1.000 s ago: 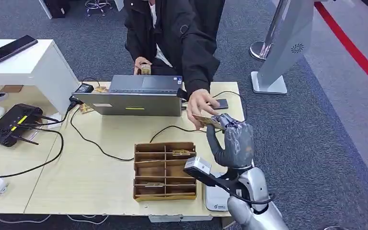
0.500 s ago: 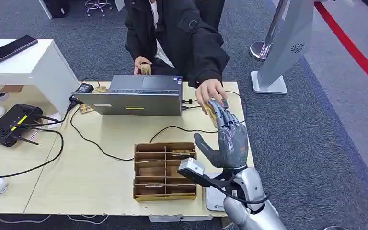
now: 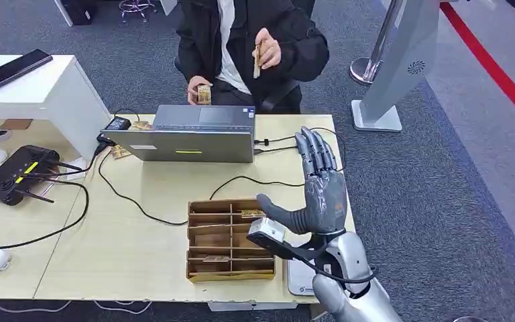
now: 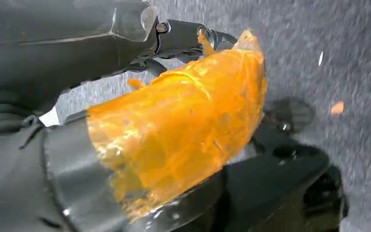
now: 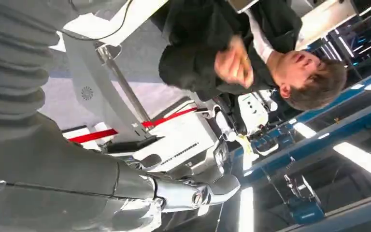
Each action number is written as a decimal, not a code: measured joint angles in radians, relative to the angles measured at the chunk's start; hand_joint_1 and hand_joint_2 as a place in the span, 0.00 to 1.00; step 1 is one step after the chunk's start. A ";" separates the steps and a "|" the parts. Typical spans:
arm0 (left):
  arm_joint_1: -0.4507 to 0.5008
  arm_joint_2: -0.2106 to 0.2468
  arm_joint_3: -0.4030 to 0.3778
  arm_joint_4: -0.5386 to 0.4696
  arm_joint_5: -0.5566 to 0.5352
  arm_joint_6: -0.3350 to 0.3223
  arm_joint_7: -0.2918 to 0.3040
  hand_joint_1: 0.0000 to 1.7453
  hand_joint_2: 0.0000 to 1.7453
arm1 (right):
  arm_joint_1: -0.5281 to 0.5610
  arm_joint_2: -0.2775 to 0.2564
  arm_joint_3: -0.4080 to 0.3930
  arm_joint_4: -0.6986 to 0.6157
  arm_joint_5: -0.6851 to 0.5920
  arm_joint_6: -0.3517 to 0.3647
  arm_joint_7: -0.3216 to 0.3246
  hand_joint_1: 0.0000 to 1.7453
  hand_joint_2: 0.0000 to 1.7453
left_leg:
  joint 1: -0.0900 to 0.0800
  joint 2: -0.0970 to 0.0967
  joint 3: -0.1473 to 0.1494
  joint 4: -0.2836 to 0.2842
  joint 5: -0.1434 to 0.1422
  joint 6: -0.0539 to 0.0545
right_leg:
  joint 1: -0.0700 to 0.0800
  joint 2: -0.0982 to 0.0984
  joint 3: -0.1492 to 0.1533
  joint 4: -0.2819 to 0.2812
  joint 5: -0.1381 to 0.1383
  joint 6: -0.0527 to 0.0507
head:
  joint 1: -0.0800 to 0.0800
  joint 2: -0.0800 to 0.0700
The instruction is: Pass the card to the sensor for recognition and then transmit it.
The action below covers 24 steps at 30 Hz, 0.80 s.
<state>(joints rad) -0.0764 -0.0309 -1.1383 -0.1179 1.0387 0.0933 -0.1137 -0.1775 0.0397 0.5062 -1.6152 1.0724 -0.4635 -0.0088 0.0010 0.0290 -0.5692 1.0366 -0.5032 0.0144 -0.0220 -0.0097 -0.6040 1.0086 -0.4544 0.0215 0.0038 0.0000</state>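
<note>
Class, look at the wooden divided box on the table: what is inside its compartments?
The wooden box holds a card in an upper right slot and another lower down. The right hand and its wrist camera cover the box's right edge.

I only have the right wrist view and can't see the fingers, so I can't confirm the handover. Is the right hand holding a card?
Observer: No. In the head view the right hand is raised over the right end of the table, fingers spread, holding nothing.
Operator: Where is the card, then?
Observer: The person holds the card upright in a raised hand at chest height, apart from the robot's hand.
Operator: Anything beside my hand on the table?
Observer: A wooden divided tray sits just to its left, with small cards in some compartments.
</note>
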 joint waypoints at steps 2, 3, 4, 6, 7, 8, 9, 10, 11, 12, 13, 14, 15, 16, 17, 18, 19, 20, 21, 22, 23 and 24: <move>0.011 0.009 0.000 0.007 0.010 -0.065 -0.001 0.00 0.00 | 0.000 0.000 0.002 0.000 -0.013 -0.002 -0.008 0.00 0.00 | 0.000 0.000 0.000 0.000 0.000 0.000 | 0.000 0.000 0.000 0.000 0.000 0.000 | 0.000 0.000; 0.018 0.013 0.000 0.013 0.012 -0.093 -0.004 0.00 0.00 | 0.000 0.000 0.002 0.000 -0.018 -0.003 -0.012 0.00 0.00 | 0.000 0.000 0.000 0.000 0.000 0.000 | 0.000 0.000 0.000 0.000 0.000 0.000 | 0.000 0.000; 0.024 0.016 0.000 0.019 0.016 -0.121 -0.010 0.00 0.00 | 0.000 0.000 0.003 0.000 -0.026 -0.005 -0.016 0.00 0.00 | 0.000 0.000 0.000 0.000 0.000 0.000 | 0.000 0.000 0.000 0.000 0.000 0.000 | 0.000 0.000; 0.036 0.021 0.000 0.041 0.024 -0.186 -0.019 0.00 0.00 | -0.001 -0.001 0.005 0.000 -0.047 -0.007 -0.028 0.00 0.00 | 0.000 0.000 0.000 0.000 0.000 0.000 | 0.000 0.000 0.000 0.000 0.000 0.000 | 0.000 0.000; 0.042 0.024 0.000 0.052 0.027 -0.221 -0.024 0.00 0.00 | -0.001 -0.002 0.008 0.001 -0.059 -0.008 -0.034 0.00 0.00 | 0.000 0.000 0.000 0.000 0.000 0.000 | 0.000 0.000 0.000 0.000 0.000 0.000 | 0.000 0.000; 0.050 0.030 0.000 0.058 0.029 -0.251 -0.027 0.00 0.00 | -0.001 -0.003 0.010 0.002 -0.074 -0.010 -0.043 0.00 0.00 | 0.000 0.000 0.000 0.000 0.000 0.000 | 0.000 0.000 0.000 0.000 0.000 0.000 | 0.000 0.000; 0.060 0.036 0.000 0.063 0.031 -0.279 -0.031 0.00 0.00 | -0.001 -0.005 0.012 0.002 -0.087 -0.011 -0.049 0.00 0.00 | 0.000 0.000 0.000 0.000 0.000 0.000 | 0.000 0.000 0.000 0.000 0.000 0.000 | 0.000 0.000; 0.068 0.041 0.000 0.069 0.033 -0.307 -0.033 0.00 0.00 | -0.001 -0.006 0.013 0.003 -0.099 -0.014 -0.057 0.00 0.00 | 0.000 0.000 0.000 0.000 0.000 0.000 | 0.000 0.000 0.000 0.000 0.000 0.000 | 0.000 0.000; 0.077 0.048 0.000 0.073 0.034 -0.333 -0.035 0.00 0.00 | -0.001 -0.008 0.016 0.003 -0.111 -0.018 -0.066 0.00 0.00 | 0.000 0.000 0.000 0.000 0.000 0.000 | 0.000 0.000 0.000 0.000 -0.001 0.000 | 0.000 0.000; 0.087 0.053 0.000 0.078 0.036 -0.362 -0.038 0.00 0.00 | -0.001 -0.010 0.019 0.003 -0.126 -0.024 -0.076 0.00 0.00 | 0.000 0.000 0.000 0.000 0.000 0.000 | 0.000 0.000 0.000 0.000 -0.001 0.000 | 0.000 0.000; 0.096 0.061 0.000 0.081 0.035 -0.386 -0.045 0.00 0.00 | -0.002 -0.012 0.024 0.004 -0.137 -0.030 -0.084 0.00 0.00 | 0.000 0.000 0.000 0.000 0.000 -0.001 | 0.000 0.000 0.000 0.000 -0.001 -0.001 | 0.000 0.000; 0.105 0.069 0.000 0.084 0.034 -0.403 -0.052 0.00 0.00 | -0.002 -0.014 0.029 0.006 -0.149 -0.036 -0.092 0.00 0.00 | 0.000 0.000 0.000 0.000 0.000 -0.001 | 0.000 0.000 0.000 0.000 -0.001 -0.001 | 0.000 0.000; 0.112 0.072 0.001 0.086 0.032 -0.410 -0.055 0.00 0.00 | -0.002 -0.016 0.034 0.007 -0.156 -0.040 -0.098 0.00 0.00 | 0.000 0.000 0.000 0.000 0.000 -0.001 | 0.000 0.000 0.000 0.000 -0.001 -0.001 | 0.000 0.000; 0.118 0.076 0.002 0.088 0.031 -0.413 -0.056 0.00 0.00 | -0.002 -0.019 0.039 0.008 -0.163 -0.043 -0.104 0.00 0.00 | 0.000 0.000 0.000 0.000 0.000 -0.001 | 0.000 0.000 -0.001 0.000 -0.001 -0.001 | 0.000 0.000; 0.124 0.081 0.002 0.088 0.029 -0.417 -0.056 0.00 0.00 | -0.002 -0.020 0.043 0.009 -0.171 -0.046 -0.111 0.00 0.00 | 0.000 0.000 0.000 0.000 0.000 -0.001 | 0.000 0.000 0.000 0.000 -0.001 -0.001 | 0.000 0.000; 0.127 0.083 0.004 0.088 0.028 -0.419 -0.056 0.00 0.00 | -0.002 -0.022 0.048 0.009 -0.177 -0.048 -0.117 0.00 0.00 | 0.000 0.000 0.000 0.000 0.000 -0.001 | 0.000 0.000 -0.001 0.000 -0.001 -0.001 | 0.000 0.000; 0.129 0.086 0.008 0.090 0.026 -0.420 -0.056 0.00 0.00 | -0.002 -0.024 0.054 0.009 -0.182 -0.049 -0.121 0.00 0.00 | 0.000 0.000 0.000 0.000 0.000 -0.001 | 0.000 0.000 0.000 0.000 -0.001 -0.001 | 0.000 0.000; 0.130 0.088 0.013 0.093 0.026 -0.422 -0.057 0.00 0.00 | -0.002 -0.027 0.059 0.010 -0.185 -0.050 -0.128 0.00 0.00 | 0.000 0.000 0.000 0.000 0.000 -0.001 | 0.000 0.000 0.000 0.000 -0.001 -0.001 | 0.000 0.000; 0.133 0.089 0.016 0.094 0.023 -0.425 -0.059 0.00 0.00 | -0.002 -0.031 0.066 0.010 -0.189 -0.050 -0.134 0.00 0.00 | 0.000 0.000 0.000 0.000 0.000 -0.001 | 0.000 0.000 0.000 0.000 -0.001 -0.001 | 0.000 0.000; 0.134 0.092 0.019 0.095 0.021 -0.426 -0.060 0.00 0.00 | -0.002 -0.034 0.071 0.010 -0.194 -0.050 -0.141 0.00 0.00 | 0.000 0.000 0.000 0.000 0.000 -0.001 | 0.000 0.000 0.000 0.000 -0.001 -0.001 | 0.000 0.000; 0.135 0.093 0.020 0.096 0.018 -0.427 -0.062 0.00 0.00 | -0.002 -0.037 0.077 0.010 -0.198 -0.051 -0.148 0.00 0.00 | 0.000 0.000 0.000 0.000 0.000 -0.001 | 0.000 0.000 0.000 0.000 -0.001 -0.001 | 0.000 0.000; 0.137 0.094 0.021 0.096 0.017 -0.427 -0.063 0.00 0.00 | -0.002 -0.040 0.084 0.010 -0.202 -0.051 -0.153 0.00 0.00 | 0.000 0.000 0.000 0.000 0.000 -0.001 | 0.000 0.000 0.000 0.000 -0.001 -0.001 | 0.000 0.000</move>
<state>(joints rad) 0.0607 0.0629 -1.1169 -0.0221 1.0559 -0.3342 -0.1762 -0.1793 -0.0004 0.5898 -1.6053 0.8705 -0.5142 -0.1618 0.0012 0.0291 -0.5693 1.0364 -0.5036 0.0138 -0.0219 -0.0097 -0.6044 1.0087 -0.4552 0.0206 0.0038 0.0000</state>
